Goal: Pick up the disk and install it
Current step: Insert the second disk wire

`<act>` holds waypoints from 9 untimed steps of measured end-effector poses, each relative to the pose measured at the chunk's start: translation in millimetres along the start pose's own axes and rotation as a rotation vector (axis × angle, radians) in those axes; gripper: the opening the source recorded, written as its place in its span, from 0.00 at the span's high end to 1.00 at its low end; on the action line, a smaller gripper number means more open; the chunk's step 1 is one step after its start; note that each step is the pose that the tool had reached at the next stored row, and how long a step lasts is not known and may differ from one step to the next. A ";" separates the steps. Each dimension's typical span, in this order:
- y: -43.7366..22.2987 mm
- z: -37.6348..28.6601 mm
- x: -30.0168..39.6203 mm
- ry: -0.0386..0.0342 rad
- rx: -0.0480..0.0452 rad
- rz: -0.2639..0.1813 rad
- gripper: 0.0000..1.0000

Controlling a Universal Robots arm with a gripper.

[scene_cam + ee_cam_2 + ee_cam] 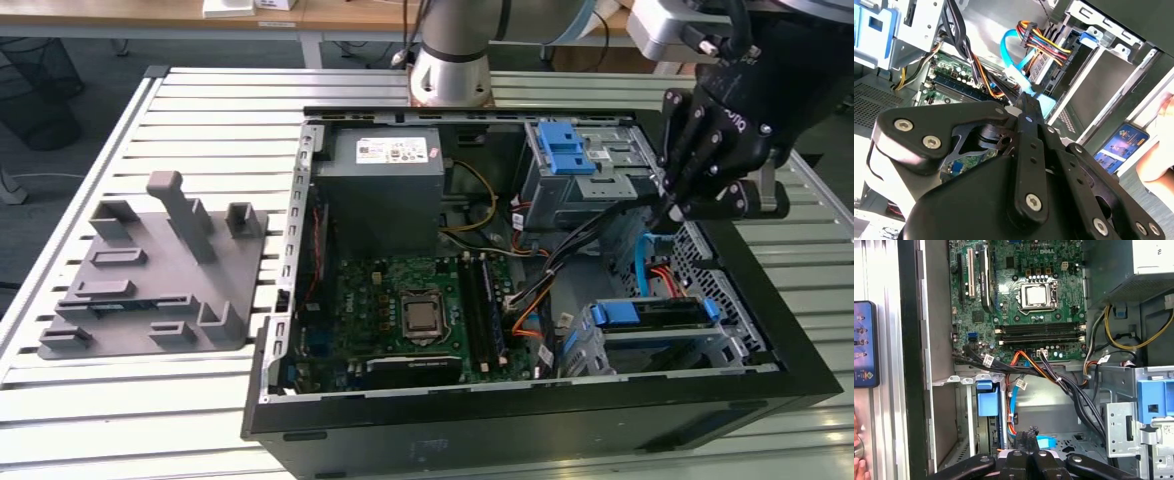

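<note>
While the gripper hangs over the open computer case, jaws closed together, pinching a blue cable, disk seated in its bay.

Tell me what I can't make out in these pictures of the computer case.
- The disk: exterior view, label and body hidden inside the drive cage.
- The pincer: exterior view, its upper part cut off by the top edge.
- A hand: first wrist view, mostly cut off by the picture's edge.

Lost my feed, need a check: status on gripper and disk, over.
Gripper shut, blue cable pinched in it, over the case. Disk sits in drive cage, not held. Blue cable hangs between them.
</note>
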State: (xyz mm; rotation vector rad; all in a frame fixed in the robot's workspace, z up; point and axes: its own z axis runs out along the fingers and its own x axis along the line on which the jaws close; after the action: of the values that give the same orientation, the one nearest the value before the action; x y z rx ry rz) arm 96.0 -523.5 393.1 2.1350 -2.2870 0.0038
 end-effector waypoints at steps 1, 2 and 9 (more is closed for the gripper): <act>0.0 -0.1 -0.5 0.0020 0.0001 0.000 0.89; 0.1 0.3 -1.2 0.0034 0.0002 0.000 0.89; 0.1 5.5 -1.9 0.0112 0.0008 0.000 0.89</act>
State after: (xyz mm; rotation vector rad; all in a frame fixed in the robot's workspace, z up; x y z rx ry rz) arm 96.0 -521.7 387.5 2.1297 -2.2813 0.0166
